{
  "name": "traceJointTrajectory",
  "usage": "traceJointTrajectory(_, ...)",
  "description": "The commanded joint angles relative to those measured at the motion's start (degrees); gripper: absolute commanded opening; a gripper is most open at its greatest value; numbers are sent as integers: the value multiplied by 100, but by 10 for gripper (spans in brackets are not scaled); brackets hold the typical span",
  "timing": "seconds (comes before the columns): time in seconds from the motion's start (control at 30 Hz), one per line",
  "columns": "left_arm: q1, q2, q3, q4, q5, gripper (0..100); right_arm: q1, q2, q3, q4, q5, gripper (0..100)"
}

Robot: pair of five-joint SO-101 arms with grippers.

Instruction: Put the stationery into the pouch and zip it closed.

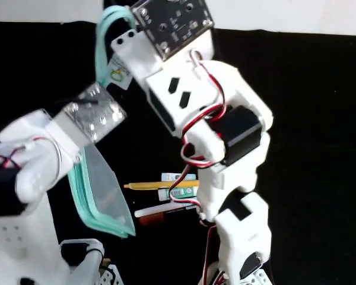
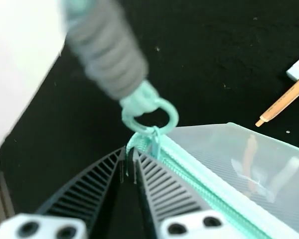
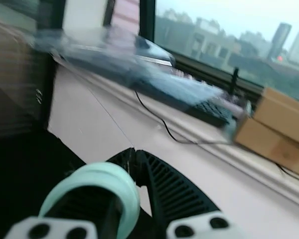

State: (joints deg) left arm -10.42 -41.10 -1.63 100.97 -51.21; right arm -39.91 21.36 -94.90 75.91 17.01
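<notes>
The clear pouch (image 1: 102,193) with teal edging hangs upright above the black table, left of centre. My left gripper (image 2: 130,172) is shut on the pouch's top corner, right beside the teal zipper ring (image 2: 150,113). A teal strap (image 1: 102,53) runs up from that ring to my right arm, raised high at the back. In the right wrist view my right gripper (image 3: 136,159) is shut, with the strap (image 3: 97,186) looped over one finger. The stationery lies on the table beside the pouch: a yellow pen (image 1: 148,186), a white pen (image 1: 157,209) and a brown pen (image 1: 154,218).
The right arm's white body (image 1: 225,148) towers over the middle of the black table (image 1: 320,119) and covers part of the stationery. A small label (image 1: 118,74) hangs from the strap. The table's right side is bare black cloth.
</notes>
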Motion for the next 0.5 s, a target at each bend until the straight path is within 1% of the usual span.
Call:
traceJointTrajectory(0.0,-312,-4,-760,-18,448,7,259,-75,-532,268,-53,9)
traceJointTrajectory(0.1,-365,-4,-1103,-18,862,7,286,-75,-532,523,-53,9)
traceJointTrajectory(0.27,-374,-4,-1358,-70,1424,7,558,-75,-532,787,-53,9)
traceJointTrajectory(0.47,-866,4,-1332,-475,2611,7,901,-75,-532,1112,-53,7)
